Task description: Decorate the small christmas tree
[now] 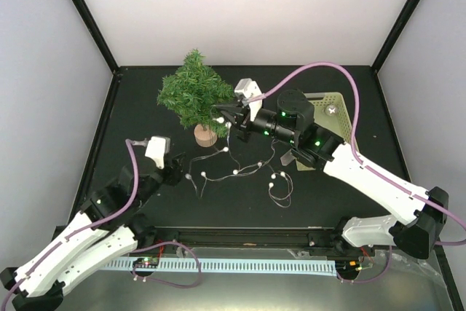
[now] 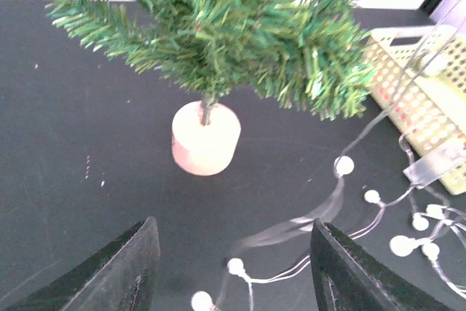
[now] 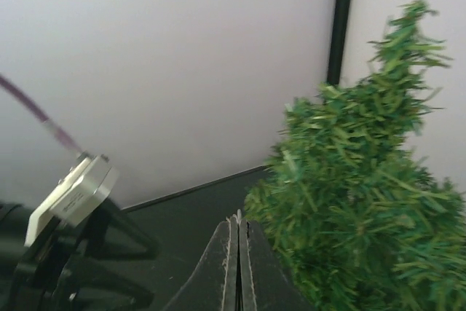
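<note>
The small christmas tree (image 1: 194,91) stands at the back left on its round wood base (image 1: 206,135); the left wrist view looks down at the tree (image 2: 240,41) and its base (image 2: 206,138). A string of lights (image 1: 237,171) with white bulbs lies spread in front of it. My right gripper (image 1: 220,115) is at the tree's right side, shut (image 3: 238,221) on a thin bit of the string, with a bulb hanging just below the tips. My left gripper (image 1: 177,170) hovers well above the string's left end, open (image 2: 233,267). Bulbs and a blurred wire (image 2: 291,227) show between its fingers, held by neither.
A pale green lattice basket (image 1: 334,112) sits at the back right behind the right arm, also visible as the basket (image 2: 419,100) in the left wrist view. A clear plastic tab (image 2: 435,166) on the string lies beside it. White walls enclose the black table.
</note>
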{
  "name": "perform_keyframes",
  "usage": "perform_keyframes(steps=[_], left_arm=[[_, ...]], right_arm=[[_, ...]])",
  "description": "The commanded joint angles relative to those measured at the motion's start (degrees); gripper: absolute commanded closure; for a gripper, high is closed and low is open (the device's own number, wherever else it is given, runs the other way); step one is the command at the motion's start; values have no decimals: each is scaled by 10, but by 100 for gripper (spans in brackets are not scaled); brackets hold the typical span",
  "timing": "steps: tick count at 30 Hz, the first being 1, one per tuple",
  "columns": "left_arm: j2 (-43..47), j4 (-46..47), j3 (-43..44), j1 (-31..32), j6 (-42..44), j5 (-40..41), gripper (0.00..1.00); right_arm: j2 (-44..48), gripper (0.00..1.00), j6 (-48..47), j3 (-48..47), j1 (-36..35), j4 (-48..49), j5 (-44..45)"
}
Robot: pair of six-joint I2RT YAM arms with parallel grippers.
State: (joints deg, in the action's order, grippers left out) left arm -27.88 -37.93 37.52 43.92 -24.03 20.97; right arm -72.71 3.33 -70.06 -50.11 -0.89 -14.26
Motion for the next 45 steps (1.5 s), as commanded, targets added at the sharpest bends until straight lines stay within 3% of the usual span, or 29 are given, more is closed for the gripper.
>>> perform_keyframes(steps=[1, 5, 16, 35, 37, 42, 45], left_arm=[[31, 26, 39, -3, 61, -64, 38], [38, 79, 47, -4, 148, -207, 33], [-24, 83, 117, -3, 257, -390, 36], [-30, 143, 81, -3, 295, -405, 47], [-30, 147, 77, -3, 298, -406, 54], [-24, 154, 67, -3, 309, -413, 95], [-24, 146, 68, -3, 313, -400, 98]], right_arm=[[2, 99, -25, -1, 0, -23, -107], [2, 99, -53, -7, -1, -70, -177], [6, 99, -110, 4, -9, -134, -306], [7, 99, -113, 10, -23, -142, -329], [8, 99, -110, 13, -23, -140, -330], [8, 99, -100, 21, -24, -136, -323], [19, 90, -80, 31, -24, -126, -289]])
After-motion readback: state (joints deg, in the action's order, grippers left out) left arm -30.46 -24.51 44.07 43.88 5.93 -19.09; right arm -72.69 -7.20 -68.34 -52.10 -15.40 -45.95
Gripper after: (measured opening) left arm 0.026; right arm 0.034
